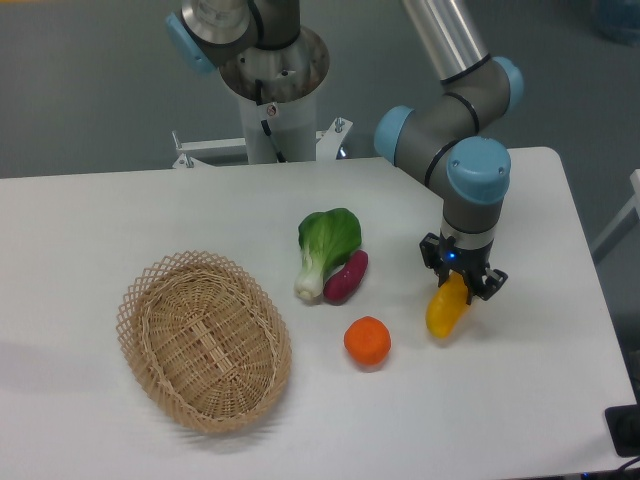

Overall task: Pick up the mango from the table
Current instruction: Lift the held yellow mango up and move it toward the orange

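The mango is a glossy yellow-orange fruit at the right of the white table, tilted with its upper end between my fingers. My gripper points down from above and is shut on that upper end. The mango's lower end hangs close to the tabletop; I cannot tell whether it still touches.
A round orange fruit lies left of the mango. A purple sweet potato and a green bok choy lie near the table's middle. A wicker basket stands at the front left. The robot base is at the back.
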Controlling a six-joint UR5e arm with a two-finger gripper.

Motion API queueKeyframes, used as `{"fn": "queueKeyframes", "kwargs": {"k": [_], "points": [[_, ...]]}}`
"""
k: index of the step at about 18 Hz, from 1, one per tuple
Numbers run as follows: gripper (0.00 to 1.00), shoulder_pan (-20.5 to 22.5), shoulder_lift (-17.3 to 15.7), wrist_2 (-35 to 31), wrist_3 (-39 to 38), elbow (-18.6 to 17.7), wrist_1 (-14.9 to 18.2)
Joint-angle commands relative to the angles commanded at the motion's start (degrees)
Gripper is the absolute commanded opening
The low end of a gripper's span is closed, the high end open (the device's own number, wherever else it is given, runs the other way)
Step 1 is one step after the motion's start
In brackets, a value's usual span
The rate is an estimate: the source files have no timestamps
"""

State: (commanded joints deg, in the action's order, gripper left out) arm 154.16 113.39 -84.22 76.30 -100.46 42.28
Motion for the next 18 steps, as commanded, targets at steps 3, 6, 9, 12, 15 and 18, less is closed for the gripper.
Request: {"fn": "queueKeyframes", "kwargs": {"k": [3, 6, 9, 12, 15, 18], "points": [[0.48, 1.1, -2.5, 7.3, -1.4, 0.2, 0.1], [0.48, 0.4, -5.3, 11.2, -8.1, 0.1, 0.1], [0.48, -2.5, -7.8, 13.4, -16.3, 0.4, 0.0], [0.48, -5.0, -9.8, 13.5, -23.8, 1.5, 0.0], [0.48, -6.7, -10.7, 13.6, -28.1, 1.8, 0.0], [0.48, -7.9, -11.3, 13.6, -30.6, 1.9, 0.0]]}}
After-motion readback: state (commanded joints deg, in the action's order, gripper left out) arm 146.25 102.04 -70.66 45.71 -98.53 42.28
